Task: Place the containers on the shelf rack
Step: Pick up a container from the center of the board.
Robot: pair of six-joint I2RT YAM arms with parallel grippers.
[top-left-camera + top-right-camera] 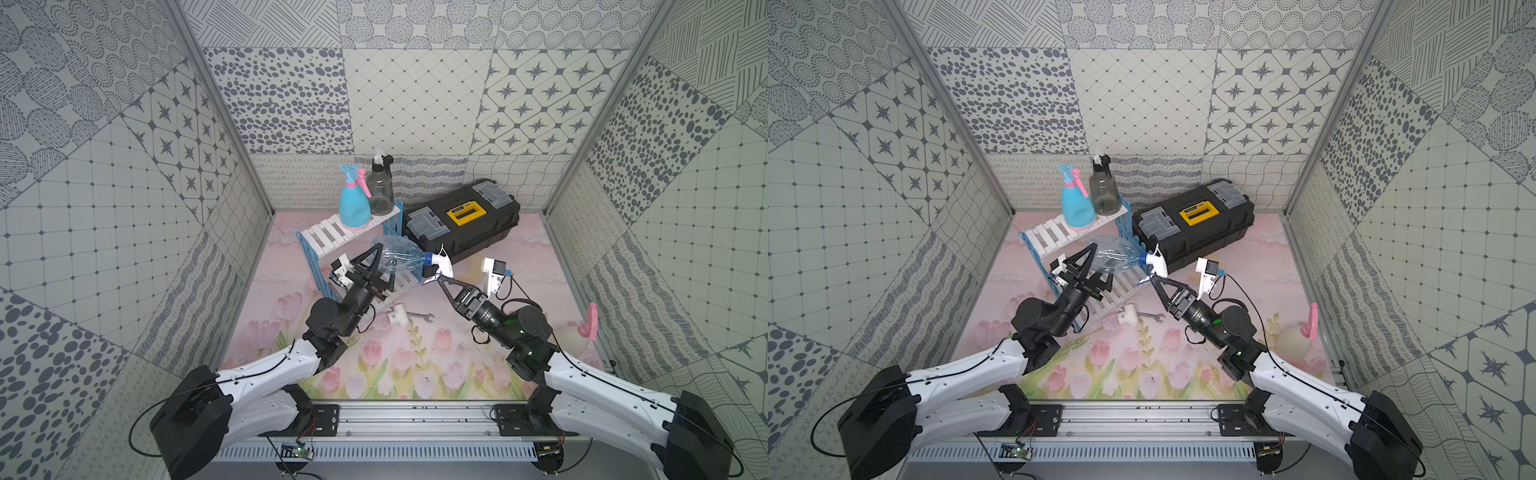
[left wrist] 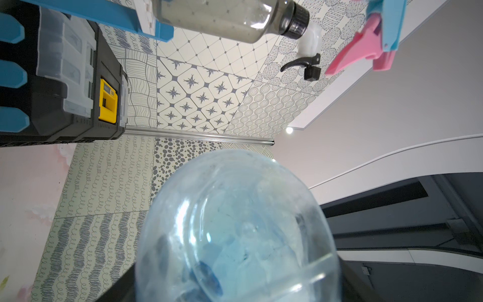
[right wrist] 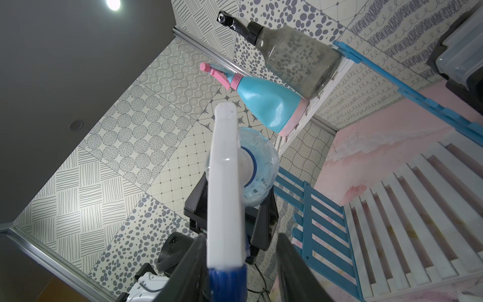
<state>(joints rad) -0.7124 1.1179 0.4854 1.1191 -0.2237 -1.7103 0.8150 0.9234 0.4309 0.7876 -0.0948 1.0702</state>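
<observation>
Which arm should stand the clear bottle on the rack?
Probably left. The left gripper wraps the body of the clear bottle right beside the rack; the right gripper only straddles its thin spray head, likely a wobblier hold.

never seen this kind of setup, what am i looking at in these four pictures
Two robot arms work at a table. Two pictures look down from overhead; two come from cameras on the wrists. The left gripper holds a clear spray bottle by its body; the right gripper stands open around its spray head. A light blue bottle and a smoky grey bottle stand on the shelf rack. A black toolbox, white pipe fitting, wrench and cream bottle rest on the table.
</observation>
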